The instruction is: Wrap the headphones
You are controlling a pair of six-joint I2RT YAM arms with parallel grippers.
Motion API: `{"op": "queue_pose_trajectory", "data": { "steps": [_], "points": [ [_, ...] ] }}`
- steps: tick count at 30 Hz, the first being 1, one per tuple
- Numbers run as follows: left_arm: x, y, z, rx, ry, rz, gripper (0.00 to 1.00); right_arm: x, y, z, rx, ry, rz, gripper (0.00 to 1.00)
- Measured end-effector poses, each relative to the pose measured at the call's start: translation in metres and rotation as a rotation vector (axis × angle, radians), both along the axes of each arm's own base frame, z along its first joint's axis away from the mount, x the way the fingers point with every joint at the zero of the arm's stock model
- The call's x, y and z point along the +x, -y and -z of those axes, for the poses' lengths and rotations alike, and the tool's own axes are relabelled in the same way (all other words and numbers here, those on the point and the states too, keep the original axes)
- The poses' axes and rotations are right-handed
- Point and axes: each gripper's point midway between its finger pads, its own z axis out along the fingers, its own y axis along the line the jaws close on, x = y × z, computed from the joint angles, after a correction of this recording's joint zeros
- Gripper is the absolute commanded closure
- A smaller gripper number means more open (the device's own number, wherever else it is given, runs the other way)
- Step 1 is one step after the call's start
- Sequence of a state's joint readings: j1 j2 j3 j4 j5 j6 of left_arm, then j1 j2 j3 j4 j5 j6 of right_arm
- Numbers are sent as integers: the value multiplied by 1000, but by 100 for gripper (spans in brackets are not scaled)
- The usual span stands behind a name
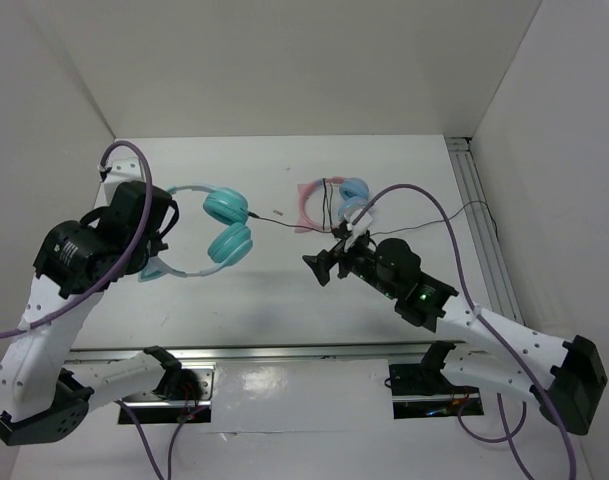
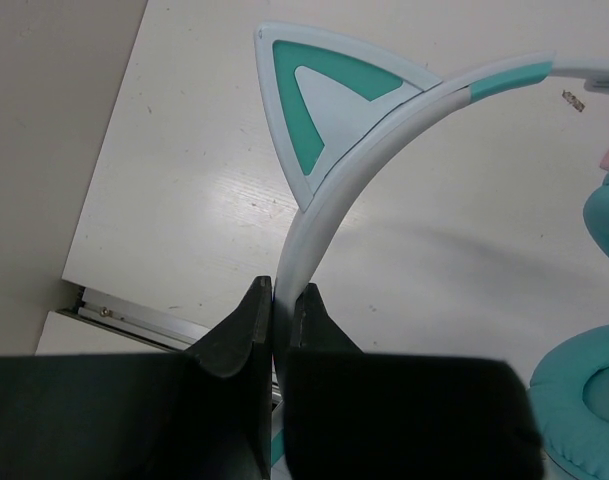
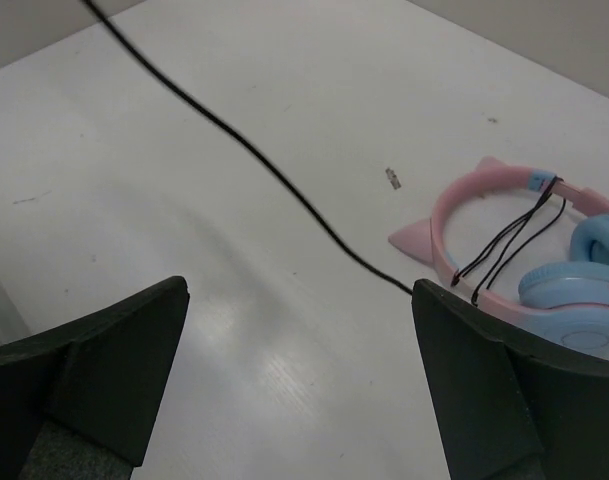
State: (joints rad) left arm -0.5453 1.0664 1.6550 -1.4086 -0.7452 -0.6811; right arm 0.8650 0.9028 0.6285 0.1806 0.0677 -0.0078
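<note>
The headphones have teal ear cups and a pale headband and are held up over the left middle of the table. My left gripper is shut on the headband just below a cat ear; one teal cup shows at the lower right of that view. The thin black cable runs right from the cups across the table. In the right wrist view the cable crosses diagonally and passes behind my right finger. My right gripper is open and empty above the table.
Pink-banded headphones with light blue cups lie at the back middle, black cord wound round their band. A small speck-like item lies between the two headphones. Metal rails run along the right side and the front edge.
</note>
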Motion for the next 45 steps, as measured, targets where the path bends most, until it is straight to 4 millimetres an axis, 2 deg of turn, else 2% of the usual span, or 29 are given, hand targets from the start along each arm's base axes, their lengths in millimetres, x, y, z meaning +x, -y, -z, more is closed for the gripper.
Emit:
{"op": "queue_pose_trajectory", "data": {
  "steps": [4,9,15,19,24,27,28,32,36,37,41,43,45],
  "points": [
    [-4,0,-1,-18,8,10,100,25,4,17,-11,-12,50,0],
    [-10,-2,2,-24,6,16,100,52,18,20,44,-1,91,0],
    [-11,-2,2,-27,7,18,100,74,20,34,92,-39,64,5],
    [-11,-2,2,-28,7,18,100,76,16,51,121,-92,7,5],
    [-11,-2,2,-27,7,18,100,66,-4,62,158,-137,-115,6],
    [-11,-2,3,-26,3,17,100,63,-13,74,160,-171,-165,11],
    [-10,-2,3,-25,2,17,100,61,-17,78,161,-181,-184,17],
    [-10,-1,4,-23,-1,17,100,58,-24,101,148,-244,-215,32],
    [-9,-1,4,-23,-1,17,100,58,-26,105,151,-254,-224,89],
    [-9,-1,4,-23,-1,16,100,59,-26,104,155,-249,-221,100],
    [-9,-2,5,-19,0,13,100,65,-22,101,162,-239,-180,100],
    [-6,-1,11,-4,-7,16,100,66,-17,97,147,-233,-133,100],
    [0,1,24,29,-34,24,100,65,-9,85,120,-203,-39,100]
  ]
}}
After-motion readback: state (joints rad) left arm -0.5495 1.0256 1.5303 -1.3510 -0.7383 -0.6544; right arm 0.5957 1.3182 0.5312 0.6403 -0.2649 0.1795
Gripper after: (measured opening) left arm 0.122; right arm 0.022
